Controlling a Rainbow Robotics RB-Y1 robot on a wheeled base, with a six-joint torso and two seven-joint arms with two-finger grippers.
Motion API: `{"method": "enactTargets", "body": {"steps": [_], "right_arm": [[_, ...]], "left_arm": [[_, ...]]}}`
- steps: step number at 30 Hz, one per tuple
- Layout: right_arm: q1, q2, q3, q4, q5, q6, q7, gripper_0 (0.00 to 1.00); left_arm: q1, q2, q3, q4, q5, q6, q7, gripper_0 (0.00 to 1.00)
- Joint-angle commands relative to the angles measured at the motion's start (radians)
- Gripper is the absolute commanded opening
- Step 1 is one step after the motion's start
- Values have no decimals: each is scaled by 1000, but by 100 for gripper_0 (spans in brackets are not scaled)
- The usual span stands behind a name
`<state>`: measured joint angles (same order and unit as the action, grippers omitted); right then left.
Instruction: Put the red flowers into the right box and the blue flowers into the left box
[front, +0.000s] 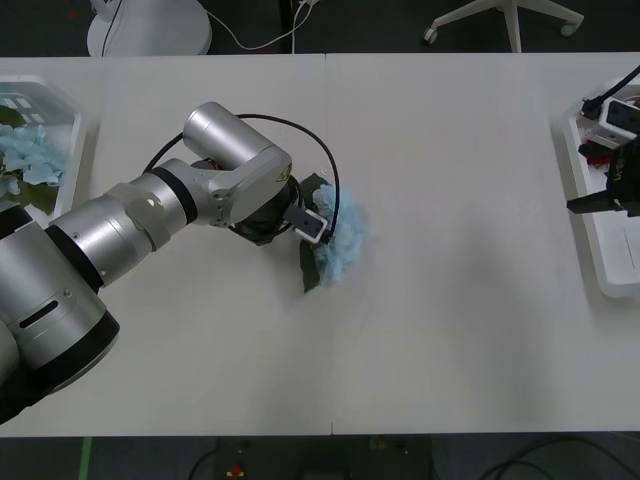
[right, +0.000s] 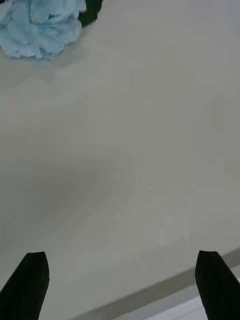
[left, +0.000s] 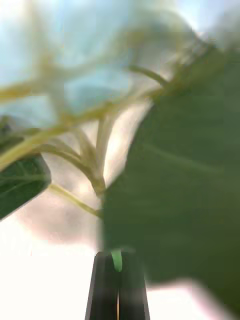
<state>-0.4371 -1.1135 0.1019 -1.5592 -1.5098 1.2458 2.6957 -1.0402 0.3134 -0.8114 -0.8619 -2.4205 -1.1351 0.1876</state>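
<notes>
Left gripper (front: 312, 226) at mid-table (front: 450, 340), jaws pinching a blue flower's (front: 342, 238) stem, head pointing right. Right gripper (front: 603, 203) over right box (front: 600, 262), jaws spread.

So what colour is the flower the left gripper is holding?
Pale blue, with dark green leaves; the flower shows best in the front view.

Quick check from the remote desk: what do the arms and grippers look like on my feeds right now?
The left arm is silver cylindrical segments with black joint bands and a black cable looping over the wrist. The left gripper and right gripper have black fingers. The right arm's end is black, with a black cable.
</notes>
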Motion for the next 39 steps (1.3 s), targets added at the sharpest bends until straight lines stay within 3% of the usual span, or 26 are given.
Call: {"method": "enactTargets", "body": {"steps": [1,9,17,23,31,39], "right_arm": [[-51,-78,79,-51,-52,-45,10,84],[-146,-80,162,-65,-112,-45,10,84],[-279,-57,351,8,-221,-97,10,84],[-310,4,369,48,-225,-123,10,84],[-348,55,378,59,-222,-121,10,84],[-356,80,378,76,-319,-148,10,84]], "left_arm": [[-76,-16,-3,-5,-5,-15,70,0],[-110,46,133,-37,101,-84,148,0],[-109,247,164,-276,265,-104,538,0],[-109,354,236,-322,339,-104,691,0],[37,628,445,-434,368,-126,708,0],[181,771,735,-434,360,-245,779,0]]}}
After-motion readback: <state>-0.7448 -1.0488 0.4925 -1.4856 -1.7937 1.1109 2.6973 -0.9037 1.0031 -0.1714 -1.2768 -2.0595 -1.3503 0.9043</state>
